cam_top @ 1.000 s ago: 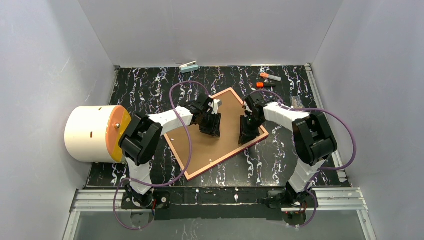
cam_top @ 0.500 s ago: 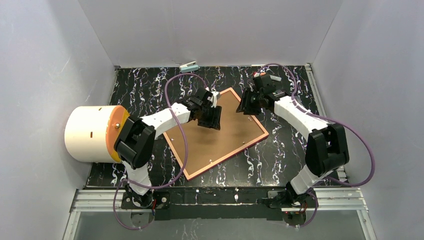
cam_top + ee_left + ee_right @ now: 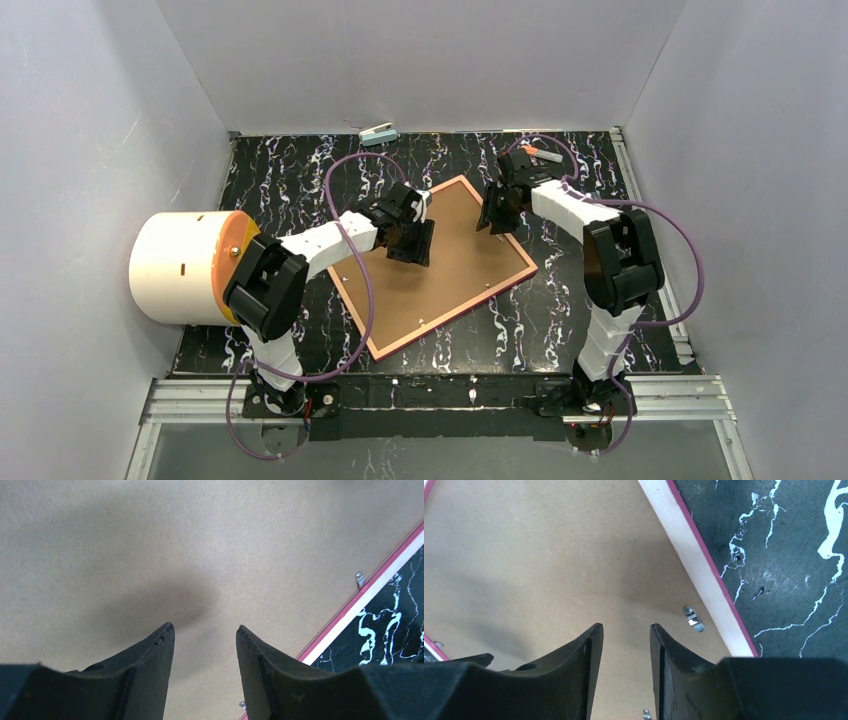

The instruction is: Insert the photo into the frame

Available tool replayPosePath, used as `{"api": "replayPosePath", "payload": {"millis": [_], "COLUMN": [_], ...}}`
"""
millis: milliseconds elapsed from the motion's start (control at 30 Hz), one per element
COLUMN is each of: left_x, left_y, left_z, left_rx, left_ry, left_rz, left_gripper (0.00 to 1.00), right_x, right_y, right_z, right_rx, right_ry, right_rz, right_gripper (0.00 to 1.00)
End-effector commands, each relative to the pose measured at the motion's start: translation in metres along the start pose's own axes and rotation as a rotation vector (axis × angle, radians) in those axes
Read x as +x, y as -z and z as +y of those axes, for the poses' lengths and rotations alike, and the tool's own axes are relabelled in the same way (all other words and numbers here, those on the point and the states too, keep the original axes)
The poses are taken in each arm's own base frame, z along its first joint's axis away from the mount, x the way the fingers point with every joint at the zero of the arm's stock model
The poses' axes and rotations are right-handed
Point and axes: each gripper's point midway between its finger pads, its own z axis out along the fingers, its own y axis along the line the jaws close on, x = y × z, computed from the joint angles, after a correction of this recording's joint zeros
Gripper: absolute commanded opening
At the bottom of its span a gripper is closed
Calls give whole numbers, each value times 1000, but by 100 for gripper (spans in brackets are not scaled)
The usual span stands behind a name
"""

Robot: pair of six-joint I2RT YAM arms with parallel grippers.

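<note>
- Frame (image 3: 457,312) lies back-up mid-table, backing board (image 3: 450,275) seated; photo unseen, presumably beneath
- Left gripper (image 3: 205,628) and right gripper (image 3: 626,626) hover over board; jaws apart, empty
- We judge closing stage; next, turn clips (image 3: 692,619) outward

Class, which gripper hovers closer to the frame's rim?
The right gripper: it hangs beside the pale rim of the frame, whereas the left gripper sits further in over the brown backing board.

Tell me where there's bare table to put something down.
Free: far-left table between cylinder and frame; near-right, between frame and right arm. Crowded: the middle, left gripper and right gripper over the frame; far right, by the markers.
</note>
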Motion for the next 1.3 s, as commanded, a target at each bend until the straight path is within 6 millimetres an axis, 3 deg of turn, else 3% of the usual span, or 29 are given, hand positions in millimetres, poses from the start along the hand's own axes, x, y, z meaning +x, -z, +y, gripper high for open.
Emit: {"api": "replayPosePath", "payload": {"millis": [0, 333, 533, 700, 833, 1267], "left_x": [7, 15, 17, 23, 27, 34], "left_y": [9, -1, -5, -7, -8, -9], "left_z": [2, 5, 8, 12, 15, 19], "left_rx": [-11, -18, -27, -43, -54, -66], "left_ry": [-10, -10, -12, -14, -16, -15], "left_rz": [9, 43, 54, 73, 78, 92], "left_gripper": [46, 45, 44, 43, 42, 41], "right_x": [-13, -6, -2, 6, 10, 0], "right_y": [-5, -20, -17, -12, -11, -14], "right_z": [-2, -17, -24, -18, -24, -51], "right_rx": [3, 39, 58, 11, 30, 150], "right_ry": [46, 71, 83, 91, 95, 116], "right_rz": [-1, 50, 79, 113, 127, 111], "right_gripper": [47, 43, 40, 39, 33, 29]}}
